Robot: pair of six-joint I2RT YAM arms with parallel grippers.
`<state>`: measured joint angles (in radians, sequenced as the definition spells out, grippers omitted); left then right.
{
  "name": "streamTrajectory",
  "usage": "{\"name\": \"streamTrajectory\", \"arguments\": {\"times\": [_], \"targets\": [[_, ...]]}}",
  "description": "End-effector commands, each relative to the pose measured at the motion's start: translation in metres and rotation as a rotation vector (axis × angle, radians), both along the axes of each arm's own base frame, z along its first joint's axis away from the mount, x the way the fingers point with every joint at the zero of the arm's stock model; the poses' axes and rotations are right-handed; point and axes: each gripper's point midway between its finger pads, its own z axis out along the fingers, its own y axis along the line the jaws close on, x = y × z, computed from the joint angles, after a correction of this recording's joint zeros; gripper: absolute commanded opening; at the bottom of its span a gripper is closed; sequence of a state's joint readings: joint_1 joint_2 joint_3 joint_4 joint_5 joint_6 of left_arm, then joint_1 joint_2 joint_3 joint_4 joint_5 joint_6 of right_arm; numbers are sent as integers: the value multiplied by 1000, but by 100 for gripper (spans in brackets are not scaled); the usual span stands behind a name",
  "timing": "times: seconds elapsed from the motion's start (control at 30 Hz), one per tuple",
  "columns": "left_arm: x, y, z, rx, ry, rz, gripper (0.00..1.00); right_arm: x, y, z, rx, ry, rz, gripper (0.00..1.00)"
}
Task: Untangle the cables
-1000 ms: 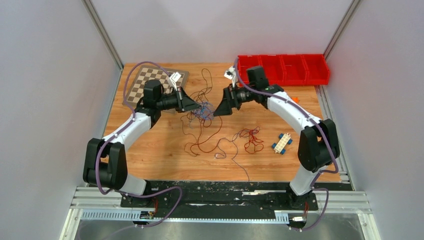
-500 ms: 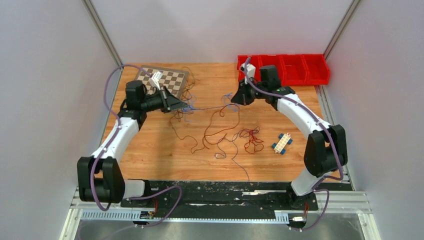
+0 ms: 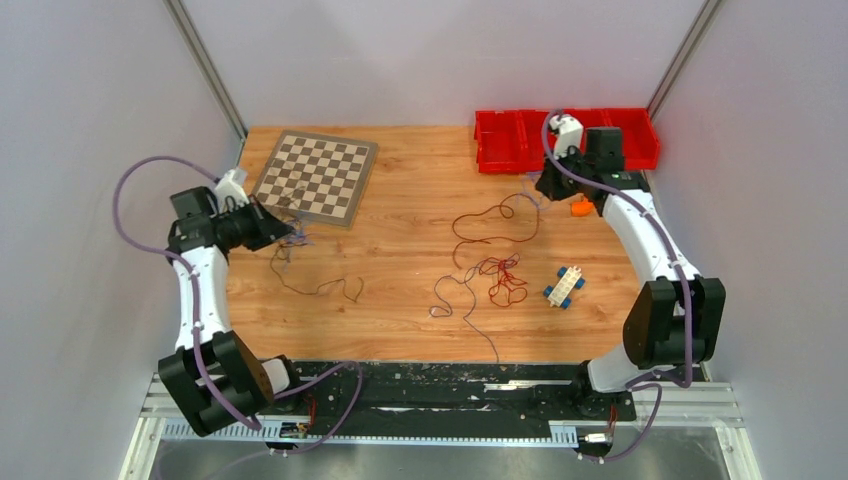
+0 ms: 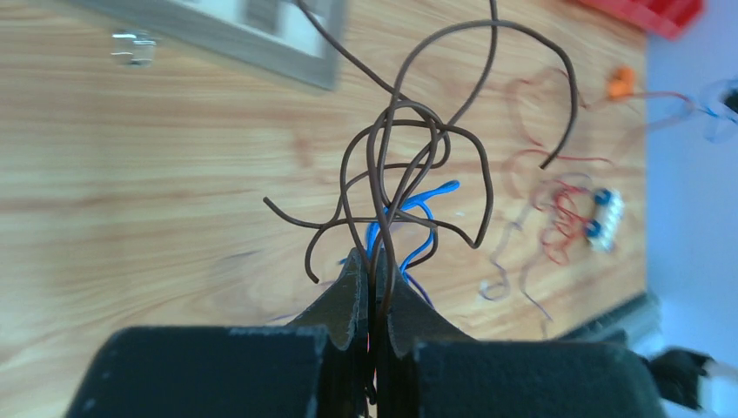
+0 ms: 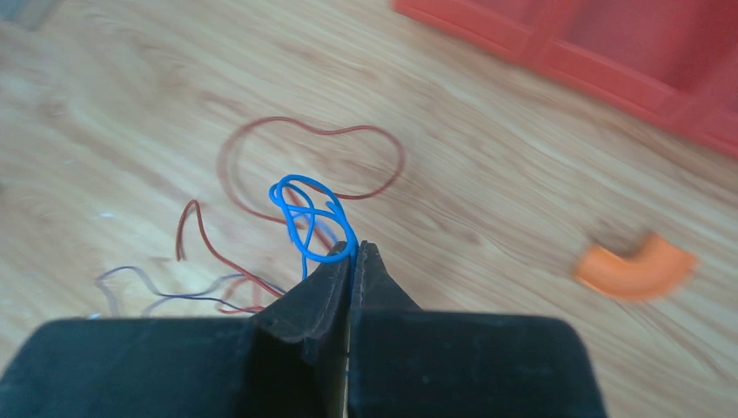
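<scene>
1. Two arms stand far apart over the wooden table (image 3: 400, 160), one at the frame's left edge and one at upper right, apparently to draw the cables (image 3: 503, 280) away from one another.
2. The left gripper (image 3: 284, 232), beside the chessboard (image 3: 318, 177), has its jaws pressed together on a stiff brown wire tangle (image 4: 372, 174). A blue strand (image 4: 424, 202) is caught inside it, and a brown tail (image 3: 318, 290) lies on the wood just below.
3. The right gripper (image 3: 541, 188), just in front of the red bin tray (image 3: 520, 152), pinches a small glossy blue loop (image 5: 305, 212). A thin reddish curl (image 3: 490, 213) sprawls to its lower left.
4. Loose red and purplish squiggles rest at centre right, near a blue-and-white block (image 3: 565, 286). An orange elbow piece (image 3: 580, 208) sits by the right claw.
5. The wires look hair-thin and springy, holding their curls rather than lying flat. By that showing, the brown-and-blue knot at left is not yet parted.
</scene>
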<state>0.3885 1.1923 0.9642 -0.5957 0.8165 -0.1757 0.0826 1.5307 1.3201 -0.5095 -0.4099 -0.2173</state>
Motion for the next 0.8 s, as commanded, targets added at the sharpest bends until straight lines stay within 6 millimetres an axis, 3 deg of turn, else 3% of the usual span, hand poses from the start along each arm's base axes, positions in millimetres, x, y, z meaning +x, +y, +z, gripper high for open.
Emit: {"name": "streamTrajectory", "arguments": {"times": [0.0,0.1,0.17,0.3,0.33,0.37,0.4,0.43,0.47,0.5,0.53,0.57,0.63,0.77], "targets": [[-9,48,10,191,-68,23,0,2,-31,15,-49,-45,-35,0],[-12,27,19,115,-111,-69,4,-9,-3,20,75,-8,67,0],[-12,-2,31,35,-132,-146,4,-19,25,29,185,21,171,0],[-11,-53,69,-62,-205,-251,2,-43,76,72,388,47,384,0],[-5,-57,76,-64,-249,-253,2,-46,83,79,414,56,401,0],[-5,-67,81,-106,-237,-253,2,-46,88,79,419,62,405,6],[1,-71,79,-102,-263,-259,3,-45,95,67,412,87,408,25],[2,-83,72,-105,-246,-287,14,-38,99,49,373,111,375,60],[10,-81,56,-57,-219,-248,30,-30,98,27,311,136,334,78],[14,-86,41,-23,-190,-259,55,-24,93,10,257,154,302,84],[20,-79,24,21,-147,-208,71,-20,86,-3,219,177,278,87],[25,-70,11,51,-113,-177,76,-19,77,-8,193,201,259,88],[26,-60,7,86,-102,-163,84,-24,59,-7,164,227,248,88],[15,-60,13,158,-159,-237,99,-48,29,-14,82,239,264,90]]}}
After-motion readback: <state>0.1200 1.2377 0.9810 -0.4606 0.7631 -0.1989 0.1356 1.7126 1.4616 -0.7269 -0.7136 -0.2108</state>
